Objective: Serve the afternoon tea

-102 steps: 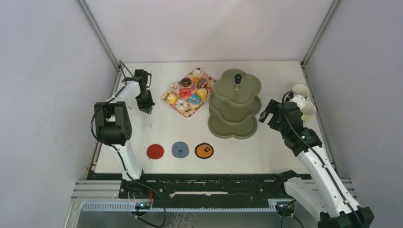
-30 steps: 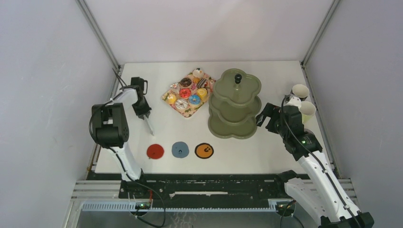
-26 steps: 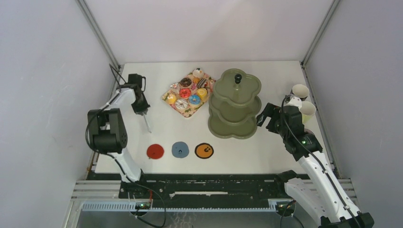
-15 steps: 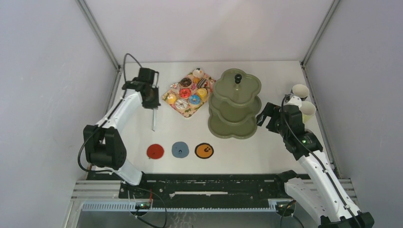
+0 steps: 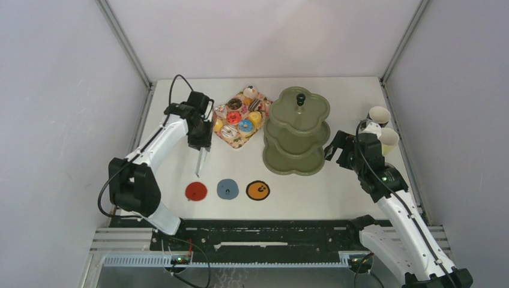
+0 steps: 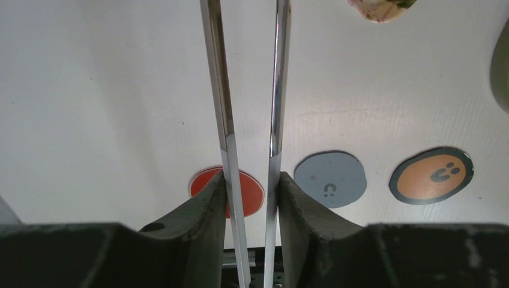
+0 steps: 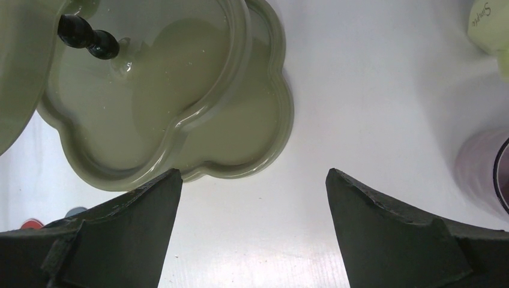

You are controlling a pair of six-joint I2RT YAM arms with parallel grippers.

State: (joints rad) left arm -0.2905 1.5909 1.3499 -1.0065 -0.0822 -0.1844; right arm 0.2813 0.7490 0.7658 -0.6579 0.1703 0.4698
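Small colourful toy donuts and cupcakes (image 5: 237, 117) lie on a pink floral tray (image 5: 239, 144). To its right stands the olive-green three-tier stand (image 5: 298, 129), with nothing on the tiers that show; it also fills the upper left of the right wrist view (image 7: 174, 90). My left gripper (image 5: 200, 143) hangs by the tray's left edge, partly open around metal tongs (image 5: 199, 162) whose two blades (image 6: 225, 108) run up between its fingers (image 6: 251, 177), slightly apart. My right gripper (image 5: 336, 147) is open and empty (image 7: 252, 180), just right of the stand's base. Three mugs (image 5: 379, 114) stand at the far right.
Red (image 5: 195, 191), blue (image 5: 227, 189) and orange (image 5: 258, 190) round coasters lie in a row in front of the tray; the left wrist view shows them too, the red one (image 6: 246, 192) under the tongs. A pink mug (image 7: 483, 165) stands by my right fingers.
My left arm has risen and moved to the right, keeping the tongs by the tray's left side. The right arm has not moved.
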